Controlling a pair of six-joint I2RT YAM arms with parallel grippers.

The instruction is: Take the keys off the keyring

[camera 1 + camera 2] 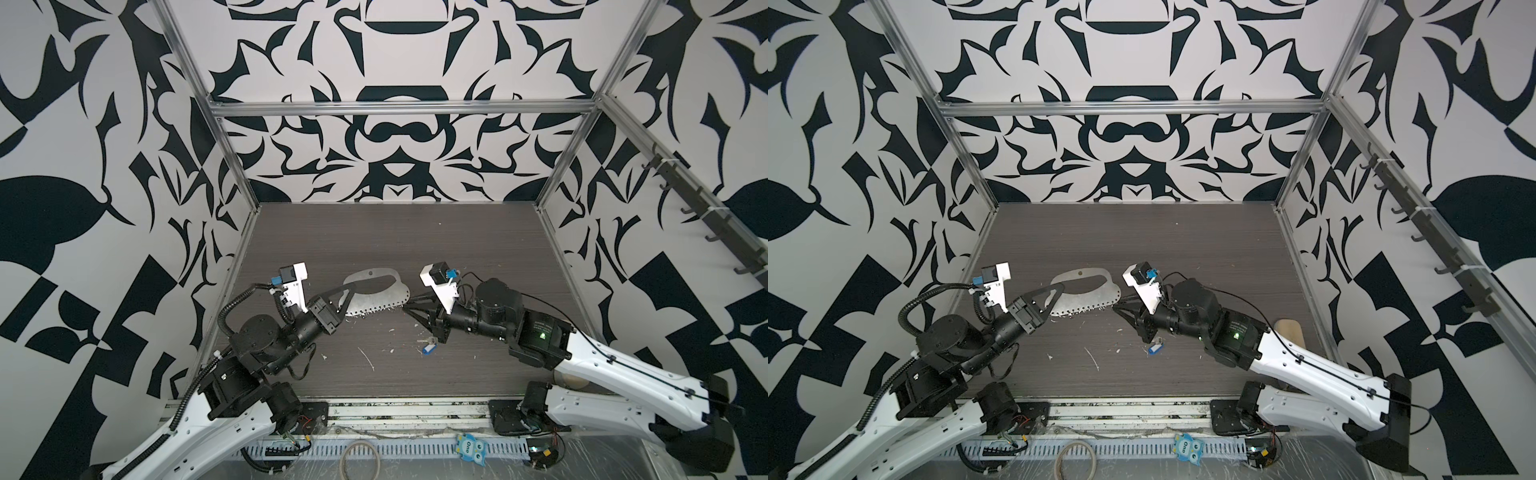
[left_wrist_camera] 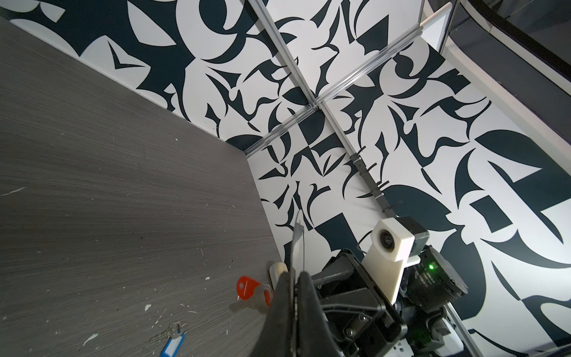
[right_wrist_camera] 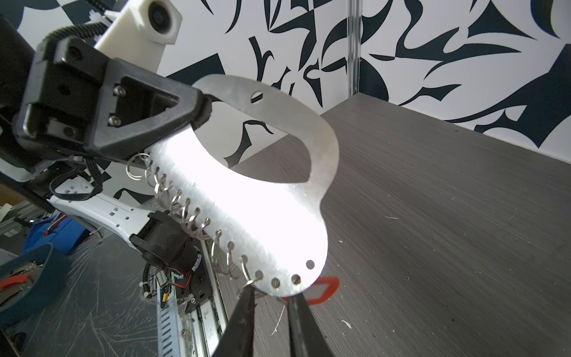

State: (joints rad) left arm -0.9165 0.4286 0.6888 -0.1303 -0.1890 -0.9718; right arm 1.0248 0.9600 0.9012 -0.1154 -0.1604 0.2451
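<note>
White arm shells [image 1: 615, 365], black joints [image 1: 259, 336], corrugated cable [image 1: 225, 311]; left end effector [image 3: 205, 112] black, triangular.

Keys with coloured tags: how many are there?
2. The blue-tagged key lies loose on the table; the red-tagged key is at the keyring's end, by the right claw. Others may be hidden.

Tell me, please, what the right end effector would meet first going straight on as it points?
Probably the corner of the keyring, between the tips of the right end effector; the red tag lies just behind.
</note>
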